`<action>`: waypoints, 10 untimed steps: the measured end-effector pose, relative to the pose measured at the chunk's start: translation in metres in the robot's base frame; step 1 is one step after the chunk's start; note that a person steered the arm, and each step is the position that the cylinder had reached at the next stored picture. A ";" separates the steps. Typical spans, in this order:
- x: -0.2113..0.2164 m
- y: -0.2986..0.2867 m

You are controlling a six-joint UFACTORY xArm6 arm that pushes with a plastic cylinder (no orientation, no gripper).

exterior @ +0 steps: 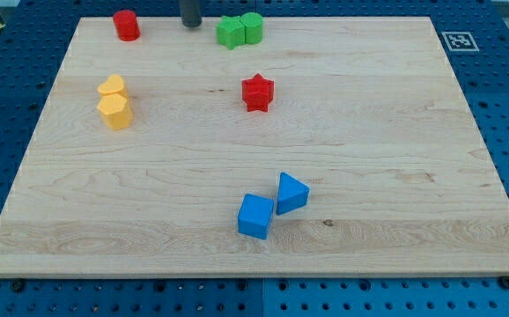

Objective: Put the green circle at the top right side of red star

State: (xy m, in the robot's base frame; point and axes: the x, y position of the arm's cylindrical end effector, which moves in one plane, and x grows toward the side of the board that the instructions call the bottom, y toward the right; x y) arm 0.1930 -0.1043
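Observation:
The green circle sits at the view's top, just right of centre, touching a green star on its left. The red star lies below them, a short way toward the view's bottom. My tip rests on the board at the view's top edge, left of the green star and apart from it. The green circle is above the red star, almost straight up from it.
A red cylinder stands at the top left. A yellow heart and a yellow hexagon touch at the left. A blue cube and a blue triangle touch near the bottom centre.

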 end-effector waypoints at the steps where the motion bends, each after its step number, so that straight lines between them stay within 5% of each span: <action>1: -0.001 0.020; 3: -0.001 0.079; 6: 0.000 0.087; 10: 0.076 0.125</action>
State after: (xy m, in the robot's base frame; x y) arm 0.2692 0.0211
